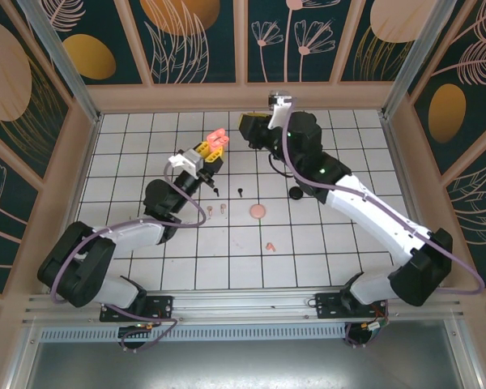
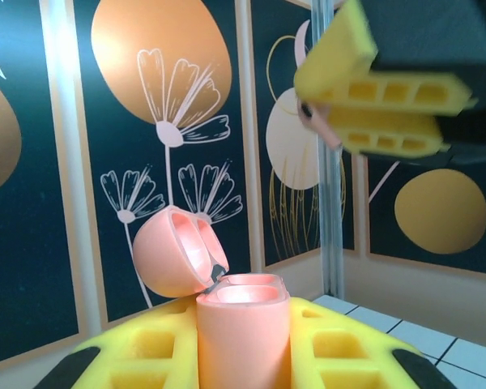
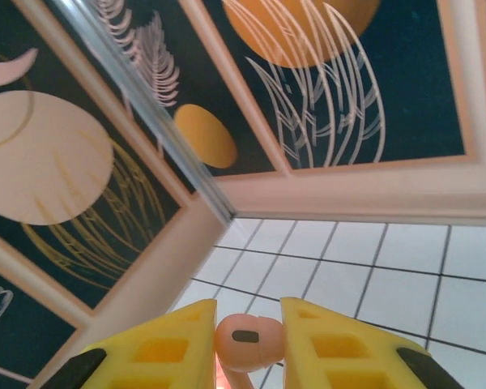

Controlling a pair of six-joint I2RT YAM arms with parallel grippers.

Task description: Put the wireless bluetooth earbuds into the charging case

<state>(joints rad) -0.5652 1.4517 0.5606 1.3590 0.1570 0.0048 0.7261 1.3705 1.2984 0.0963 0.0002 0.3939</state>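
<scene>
Two pincers are meeting over the upper middle of the tabletop [image 1: 130, 162], lifted clear of the tiles. Toward the left in the top view, the left pincer [image 1: 210, 151] is clamping its yellow pads shut on the charging case [image 2: 243, 336]. It is gripping the coral body low, so the mouth is sitting uncovered beyond the fingertips and the lid [image 2: 172, 255] is hanging open to the left. Just right of it, the right pincer [image 1: 249, 126] is pinching a coral earbud [image 3: 248, 340] between almost-closed fingers, with the rounded end showing at the tips. In the left wrist view it is hovering at upper right, apart from the case mouth, and is probably lining up for insertion.

Room is looking tight. The raised lid is blocking one side and the pads are flanking the body, so the approach is likely coming from the open right side. Lower in the top view, pale earbuds [image 1: 217, 210], black earbuds [image 1: 240, 193] and another coral earbud [image 1: 270, 245] are lying loose on the tiles, well apart from the meeting point.
</scene>
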